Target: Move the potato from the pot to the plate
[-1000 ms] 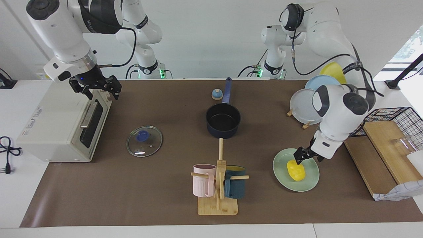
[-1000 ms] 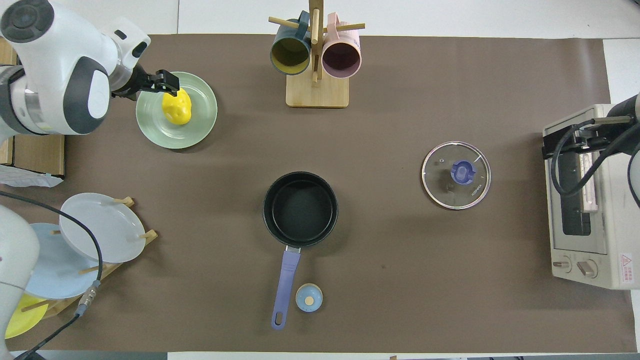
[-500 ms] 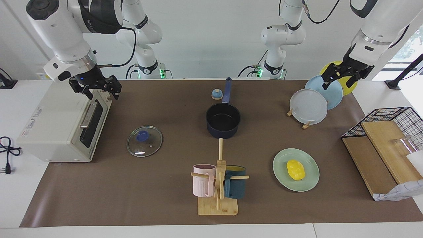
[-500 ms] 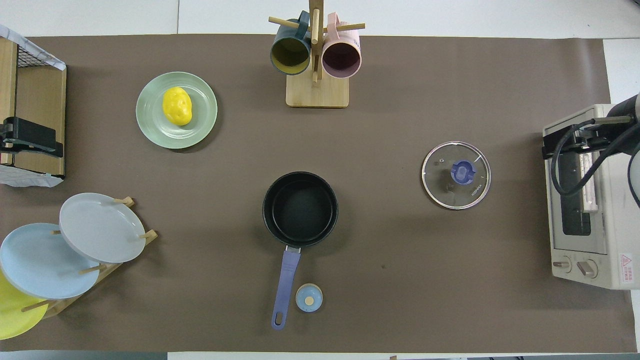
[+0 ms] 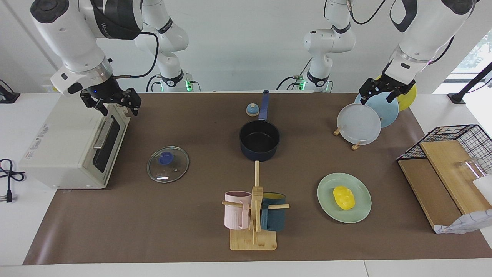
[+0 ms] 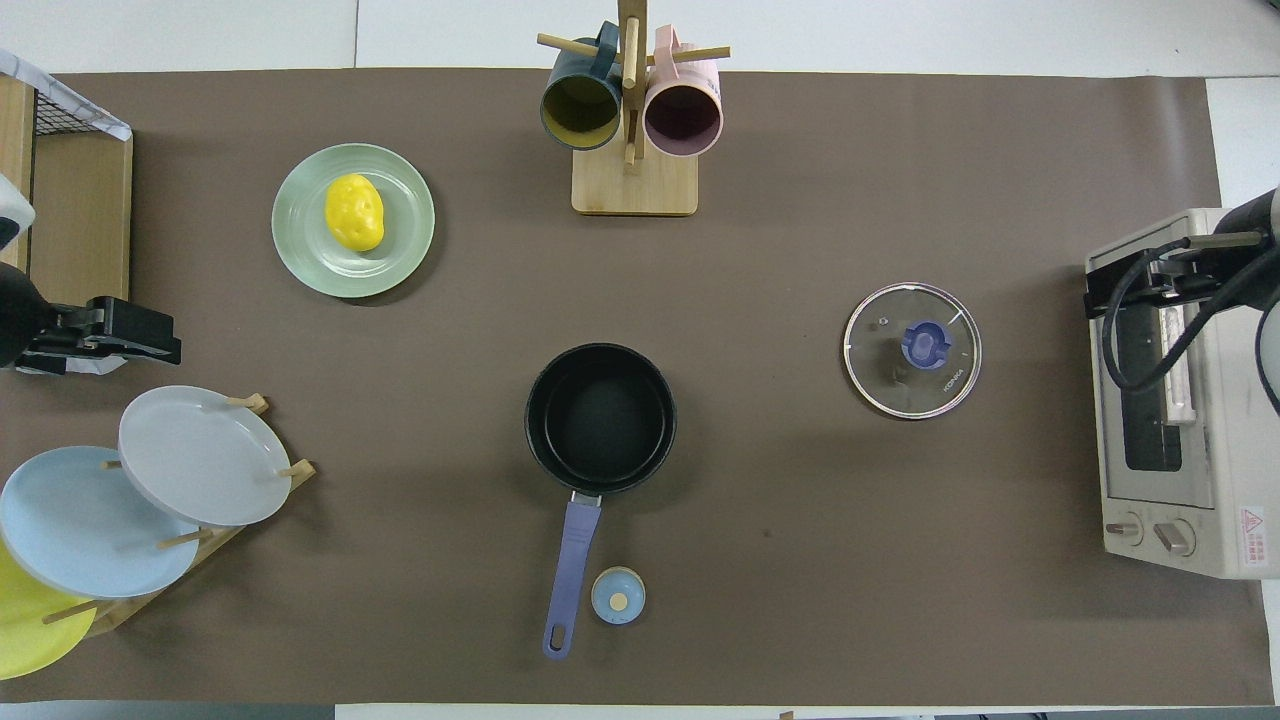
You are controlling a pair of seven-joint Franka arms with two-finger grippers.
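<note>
The yellow potato (image 5: 344, 197) lies on the mint-green plate (image 5: 361, 214), toward the left arm's end of the table; in the overhead view the potato (image 6: 354, 212) sits a little off the middle of the plate (image 6: 400, 262). The navy pot (image 5: 259, 140) with its long blue handle stands empty mid-table, nearer to the robots than the plate. My left gripper (image 5: 380, 94) is open and empty, raised high over the plate rack. My right gripper (image 5: 113, 105) is open and waits over the toaster oven's top edge.
A glass lid (image 5: 168, 164) lies beside the toaster oven (image 5: 73, 146). A mug rack (image 5: 253, 215) holds a pink and a teal mug. A rack (image 5: 359, 124) holds grey-white, light blue and yellow plates. A small blue bell (image 5: 252, 110) sits by the pot's handle. A wire basket (image 5: 457, 138) stands at the table's end.
My left gripper has let go of the potato, which stays on the plate, and has risen away to above the plate rack. The right arm has not moved.
</note>
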